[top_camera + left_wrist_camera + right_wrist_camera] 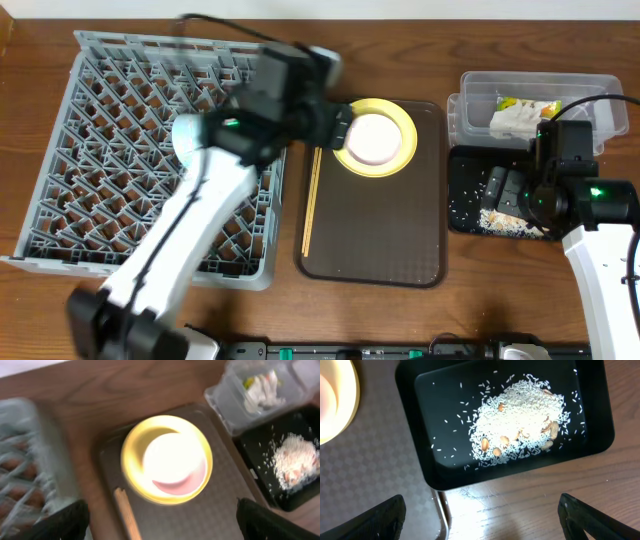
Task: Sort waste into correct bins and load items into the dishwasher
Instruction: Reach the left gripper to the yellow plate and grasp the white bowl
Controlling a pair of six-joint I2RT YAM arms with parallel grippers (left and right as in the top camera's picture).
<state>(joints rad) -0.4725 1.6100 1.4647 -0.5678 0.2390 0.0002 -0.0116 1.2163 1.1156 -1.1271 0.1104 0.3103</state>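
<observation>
A yellow-green plate with a white bowl on it sits at the far end of the brown tray; both show in the left wrist view. Chopsticks lie along the tray's left side. My left gripper is open and empty above the plate's left edge. My right gripper is open and empty over the black tray, which holds rice crumbs. The clear tub holds the tissue and wrapper. A pale blue shape, perhaps the bowl, is in the rack. The cup is hidden.
The grey dish rack fills the left of the table, with my left arm stretched across it. The brown serving tray lies between the rack and the black tray. Bare wooden table lies in front of the black tray.
</observation>
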